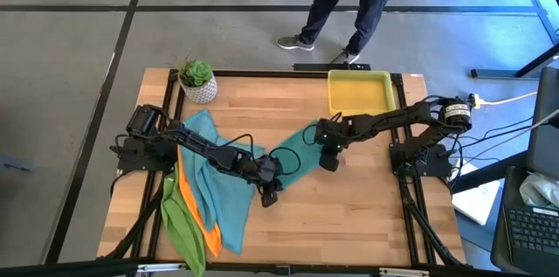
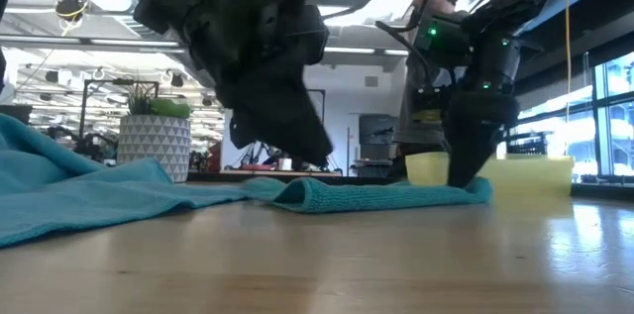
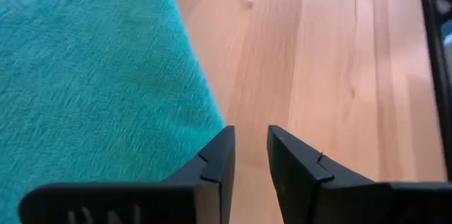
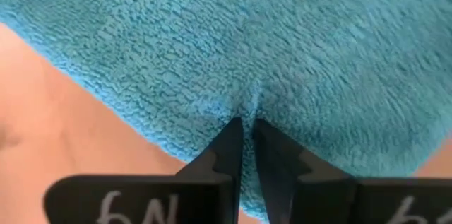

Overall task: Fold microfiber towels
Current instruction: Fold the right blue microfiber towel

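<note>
High view: yellow tray [image 1: 359, 92] empty at the far right edge. Teal towel [image 1: 210, 191] spreads left-centre over orange towel [image 1: 194, 216] and lime green towel [image 1: 179, 225].

Left wrist view: left gripper [image 3: 248, 155] slightly parted, beside the towel edge, gripping nothing.

Right wrist view: right gripper [image 4: 246, 139] pinches the teal fabric.

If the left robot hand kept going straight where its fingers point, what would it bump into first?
Probably the bare wooden table. The left gripper has a small empty gap between its fingers and points down at the wood, right beside the teal towel's edge. It might brush that edge; depth is unclear.
</note>
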Controlling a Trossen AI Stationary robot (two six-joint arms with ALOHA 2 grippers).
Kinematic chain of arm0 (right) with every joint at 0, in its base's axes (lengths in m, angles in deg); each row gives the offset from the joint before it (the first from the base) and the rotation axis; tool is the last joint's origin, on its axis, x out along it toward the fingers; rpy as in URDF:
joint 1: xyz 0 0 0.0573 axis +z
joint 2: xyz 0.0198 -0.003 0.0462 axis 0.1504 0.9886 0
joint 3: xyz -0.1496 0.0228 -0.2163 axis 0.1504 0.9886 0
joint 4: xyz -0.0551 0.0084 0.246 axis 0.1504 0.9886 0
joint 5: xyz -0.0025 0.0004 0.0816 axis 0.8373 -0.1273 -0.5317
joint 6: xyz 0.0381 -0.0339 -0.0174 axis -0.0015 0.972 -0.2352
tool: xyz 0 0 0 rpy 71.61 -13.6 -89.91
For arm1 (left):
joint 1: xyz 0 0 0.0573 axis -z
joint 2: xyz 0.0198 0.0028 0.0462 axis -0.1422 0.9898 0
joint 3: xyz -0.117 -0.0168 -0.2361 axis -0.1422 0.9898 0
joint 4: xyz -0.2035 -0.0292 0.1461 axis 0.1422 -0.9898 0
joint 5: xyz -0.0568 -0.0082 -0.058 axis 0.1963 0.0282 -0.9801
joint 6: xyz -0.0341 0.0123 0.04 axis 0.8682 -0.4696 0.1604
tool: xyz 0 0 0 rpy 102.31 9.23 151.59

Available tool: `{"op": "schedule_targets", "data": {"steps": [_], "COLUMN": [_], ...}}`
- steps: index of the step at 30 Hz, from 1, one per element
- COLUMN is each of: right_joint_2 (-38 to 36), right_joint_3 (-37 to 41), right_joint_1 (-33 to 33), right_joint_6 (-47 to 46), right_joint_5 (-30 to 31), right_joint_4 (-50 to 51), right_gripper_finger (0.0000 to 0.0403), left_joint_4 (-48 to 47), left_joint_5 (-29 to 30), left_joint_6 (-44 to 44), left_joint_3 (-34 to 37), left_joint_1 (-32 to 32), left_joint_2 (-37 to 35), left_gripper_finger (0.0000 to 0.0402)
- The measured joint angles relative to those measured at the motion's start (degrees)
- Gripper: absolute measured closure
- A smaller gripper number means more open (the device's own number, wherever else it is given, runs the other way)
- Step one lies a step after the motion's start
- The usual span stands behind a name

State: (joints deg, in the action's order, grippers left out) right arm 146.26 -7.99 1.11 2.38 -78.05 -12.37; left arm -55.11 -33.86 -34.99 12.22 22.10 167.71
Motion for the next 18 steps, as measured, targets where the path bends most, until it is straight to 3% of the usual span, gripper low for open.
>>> {"op": "schedule_targets", "data": {"steps": [4,13,18], "right_joint_2": [0.0,-0.1,-0.44], "right_joint_3": [-0.3,-10.57,-16.55], "right_joint_1": [-1.58,-2.46,-1.59], "right_joint_6": [1.23,6.05,8.01], "right_joint_5": [-0.04,-0.65,-10.25], "right_joint_4": [-0.68,12.99,13.48], "right_gripper_finger": [0.0361,0.0361,0.0361], "left_joint_4": [2.03,1.39,-1.05], "left_joint_5": [0.63,2.59,3.93], "left_joint_6": [4.14,7.24,7.35], "left_joint_3": [-0.02,0.0,0.0], "left_joint_1": [0.93,1.81,-0.38], "left_joint_2": [0.37,-0.57,-4.77], "left_gripper_finger": [0.0324,0.0324,0.0333]}}
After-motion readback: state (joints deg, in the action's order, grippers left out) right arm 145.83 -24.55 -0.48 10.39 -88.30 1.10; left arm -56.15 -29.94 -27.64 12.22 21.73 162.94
